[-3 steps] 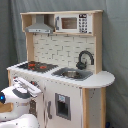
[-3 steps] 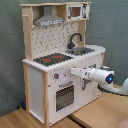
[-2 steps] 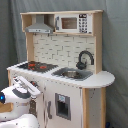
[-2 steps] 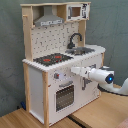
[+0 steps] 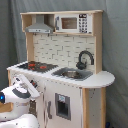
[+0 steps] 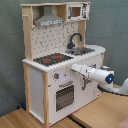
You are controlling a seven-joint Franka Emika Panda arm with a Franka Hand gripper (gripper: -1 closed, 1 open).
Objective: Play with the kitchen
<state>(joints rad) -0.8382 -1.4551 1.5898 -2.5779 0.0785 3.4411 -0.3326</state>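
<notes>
Kitchen: a tall toy kitchen (image 5: 65, 75) of white panels and pale wood is seen in both exterior views, standing on a wooden surface (image 6: 30, 119) before a grey curtain (image 6: 10, 55).
Gripper: the gripper (image 6: 74, 67) is held at the kitchen's front panel, just under the worktop edge; in the first exterior view the white arm (image 5: 20, 92) is seen at the lower left, reaching toward the same front.
Jaws: whether they are spread or pressed together cannot be told, as the tip is lost against the white panel.
Above the jaws: the black hob (image 6: 52, 59) with red rings is set in the worktop, directly over the tip.
Beside the jaws: a row of knobs (image 6: 62, 76) is placed on the front panel, close to the tip; contact cannot be confirmed.
Below the jaws: the oven door (image 6: 64, 96) with its dark window is found under the knobs.
Further along from the jaws: the sink (image 5: 72, 74) and black tap (image 5: 85, 59) are set at the worktop's other end.
High above the jaws: a grey hood (image 5: 39, 26) and a microwave (image 5: 75, 23) are mounted on the top shelf.
</notes>
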